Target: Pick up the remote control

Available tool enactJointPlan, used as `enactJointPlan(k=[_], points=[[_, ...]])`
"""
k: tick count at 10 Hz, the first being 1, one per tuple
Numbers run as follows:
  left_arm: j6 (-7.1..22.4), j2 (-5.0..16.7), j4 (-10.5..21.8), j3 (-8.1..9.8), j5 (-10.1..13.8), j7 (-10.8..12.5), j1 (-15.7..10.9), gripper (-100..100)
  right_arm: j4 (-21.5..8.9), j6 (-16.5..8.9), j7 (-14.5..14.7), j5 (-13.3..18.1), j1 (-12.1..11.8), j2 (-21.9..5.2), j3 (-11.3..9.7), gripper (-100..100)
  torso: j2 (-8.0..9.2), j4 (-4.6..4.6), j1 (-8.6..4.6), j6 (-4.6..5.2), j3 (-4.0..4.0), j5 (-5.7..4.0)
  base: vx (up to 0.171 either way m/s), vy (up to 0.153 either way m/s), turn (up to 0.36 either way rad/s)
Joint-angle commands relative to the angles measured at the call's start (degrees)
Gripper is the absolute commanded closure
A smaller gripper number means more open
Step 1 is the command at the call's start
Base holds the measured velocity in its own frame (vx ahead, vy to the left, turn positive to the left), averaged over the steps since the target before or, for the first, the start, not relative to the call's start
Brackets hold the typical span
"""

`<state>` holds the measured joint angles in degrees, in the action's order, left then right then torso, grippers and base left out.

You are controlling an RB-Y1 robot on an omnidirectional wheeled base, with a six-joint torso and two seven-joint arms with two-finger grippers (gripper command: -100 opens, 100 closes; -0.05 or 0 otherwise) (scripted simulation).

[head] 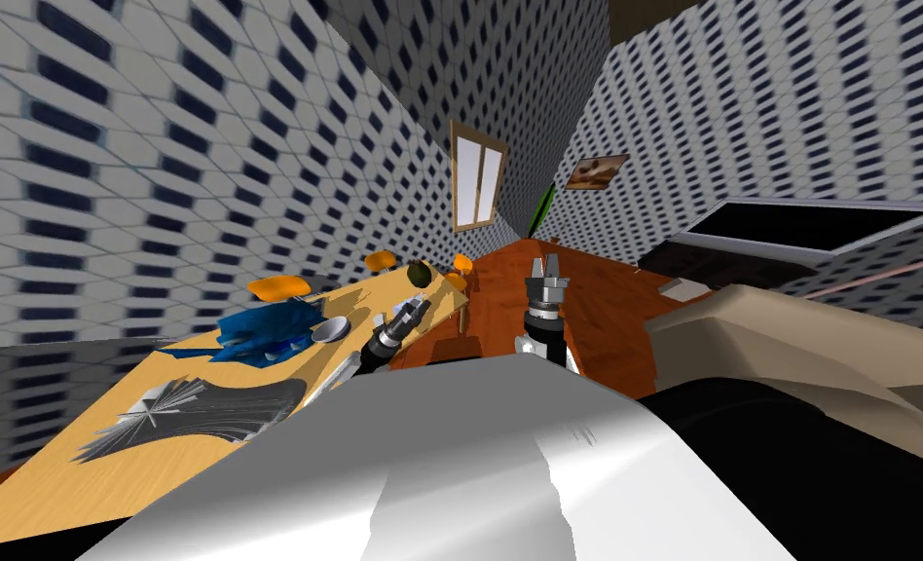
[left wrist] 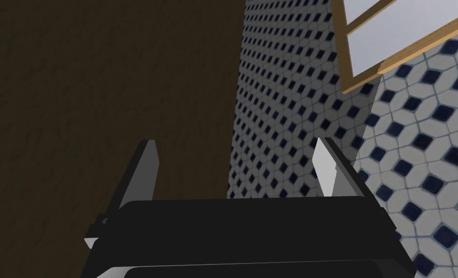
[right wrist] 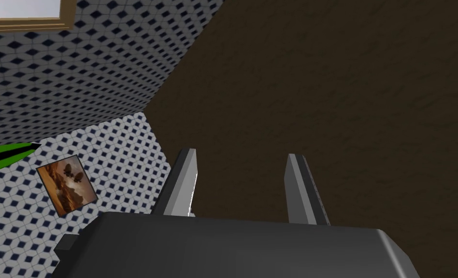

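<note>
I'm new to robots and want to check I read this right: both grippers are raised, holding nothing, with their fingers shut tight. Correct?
Not quite: the fingers are open, not shut. The left wrist view shows the left gripper with its two fingers well apart, and the right wrist view shows the same for the right gripper. Both are raised and hold nothing, as you said.

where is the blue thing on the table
In the head view, the blue crumpled thing lies on the light wooden table on my left, between an orange chair behind it and a small grey bowl beside it.
</note>
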<state>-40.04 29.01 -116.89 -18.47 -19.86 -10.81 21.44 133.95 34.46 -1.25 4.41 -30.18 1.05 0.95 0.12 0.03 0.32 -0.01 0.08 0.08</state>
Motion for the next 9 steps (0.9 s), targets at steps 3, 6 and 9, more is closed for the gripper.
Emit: enactJointPlan(k=[3,6,9], points=[[0.7,3.6,2.8,-2.44,-4.3,-1.0,-0.9,-100,0.0,0.0,0.0,0.0,0.0,0.0,0.0,0,-0.05,-0.01,-0.05,0.0,-0.03,-0.01,-0.045,0.035,-0.199],[1.2,8.7,7.2,-5.31,-9.2,-2.7,-1.3,-100,0.0,0.0,0.0,0.0,0.0,0.0,0.0,0,-0.11,-0.02,-0.01,-0.06,-0.06,0.0,-0.038,0.044,-0.254],[1.7,11.3,9.4,-6.76,-12.0,-3.6,-1.4,-100,0.0,0.0,0.0,0.0,0.0,0.0,0.0,0,-0.11,-0.02,0.0,0.01,-0.06,0.0,-0.04,0.041,-0.236]])
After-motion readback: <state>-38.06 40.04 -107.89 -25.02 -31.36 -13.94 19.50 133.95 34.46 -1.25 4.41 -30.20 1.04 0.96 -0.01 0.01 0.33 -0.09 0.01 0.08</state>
